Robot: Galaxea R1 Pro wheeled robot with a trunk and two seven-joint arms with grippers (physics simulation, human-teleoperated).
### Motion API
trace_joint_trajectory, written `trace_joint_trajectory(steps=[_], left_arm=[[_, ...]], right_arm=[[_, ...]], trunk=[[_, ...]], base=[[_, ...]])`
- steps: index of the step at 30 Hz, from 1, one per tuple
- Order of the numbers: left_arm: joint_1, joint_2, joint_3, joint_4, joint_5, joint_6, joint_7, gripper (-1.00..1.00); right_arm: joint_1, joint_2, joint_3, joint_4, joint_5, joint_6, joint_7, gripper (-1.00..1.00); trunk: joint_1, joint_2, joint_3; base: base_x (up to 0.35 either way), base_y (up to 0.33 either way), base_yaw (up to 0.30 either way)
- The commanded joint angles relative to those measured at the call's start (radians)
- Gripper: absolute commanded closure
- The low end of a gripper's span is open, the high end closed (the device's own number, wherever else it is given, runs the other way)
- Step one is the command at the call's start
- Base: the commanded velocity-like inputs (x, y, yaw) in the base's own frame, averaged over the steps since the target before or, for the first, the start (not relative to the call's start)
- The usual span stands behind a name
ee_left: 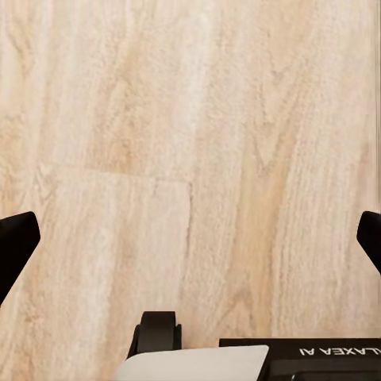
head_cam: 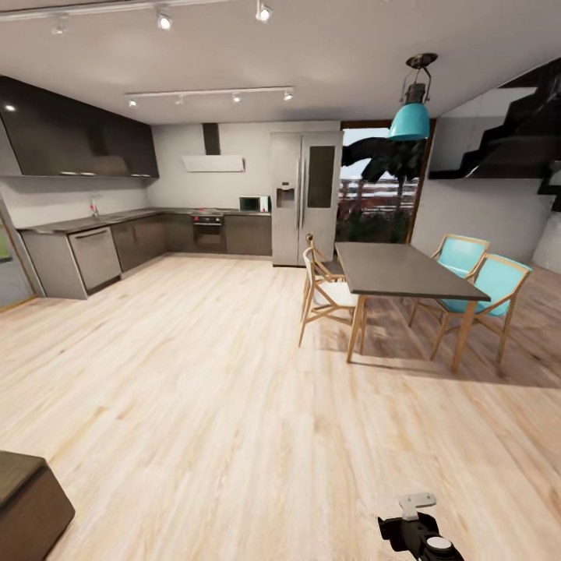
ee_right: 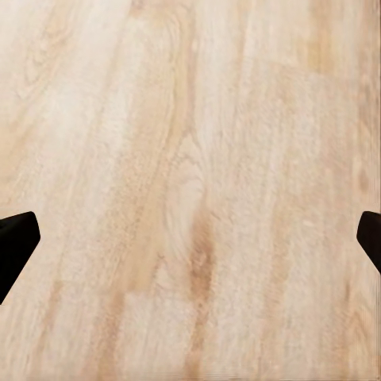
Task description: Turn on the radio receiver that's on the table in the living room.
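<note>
**Op:** Nearest the head cam is my right arm's wrist hardware (head_cam: 418,530), black and grey, hanging low over the wood floor (head_cam: 202,405). Dark brown block of furniture (head_cam: 27,499) sits just beside my left side, can't tell what it is.

**Rev:** Grippers?

**Op:** Left gripper (ee_left: 190,238): fingertips (ee_left: 16,242) sit at opposite edges of the wrist view, wide apart, nothing between them but floorboards (ee_left: 198,159). Right gripper (ee_right: 190,238): same, tips spread, bare planks (ee_right: 190,182) underneath. Both point straight down at the floor. My read: arms are tucked for driving, jaws spread in advance so I don't have to open them at the target.

**Rev:** Radio receiver?

**Op:** Not seen from here. I'm facing the kitchen: dark cabinets (head_cam: 74,140), steel fridge (head_cam: 305,199), oven (head_cam: 208,231), microwave (head_cam: 253,203). To the right is the dark dining table (head_cam: 401,269) with wooden chairs (head_cam: 323,292) and turquoise chairs (head_cam: 483,284) under a teal pendant lamp (head_cam: 411,117). Wrong table, nothing red on it.

**Rev:** So the living room is where?

**Op:** Somewhere outside this view, can't say which way. Judging by that, the task is at the search/transit stage, nothing done yet.

**Rev:** Next?

**Op:** Likely rotate the base until a low glossy table comes up, then approach. Risk: clipping that brown block on the turn.
</note>
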Motion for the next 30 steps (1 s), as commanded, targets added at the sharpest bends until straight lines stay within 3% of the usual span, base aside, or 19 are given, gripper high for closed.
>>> trace_joint_trajectory(steps=[1,30], left_arm=[[0.0,0.0,0.0,0.0,0.0,0.0,0.0,-1.0],[0.0,0.002,0.0,0.001,-0.001,-0.001,0.0,-1.0]], right_arm=[[0.0,0.0,0.0,0.0,0.0,0.0,0.0,-1.0],[0.0,0.001,0.002,0.0,0.002,0.0,0.0,-1.0]], trunk=[[0.0,0.0,0.0],[0.0,0.0,0.0]], base=[[0.0,0.0,-0.297],[0.0,0.0,-0.297]])
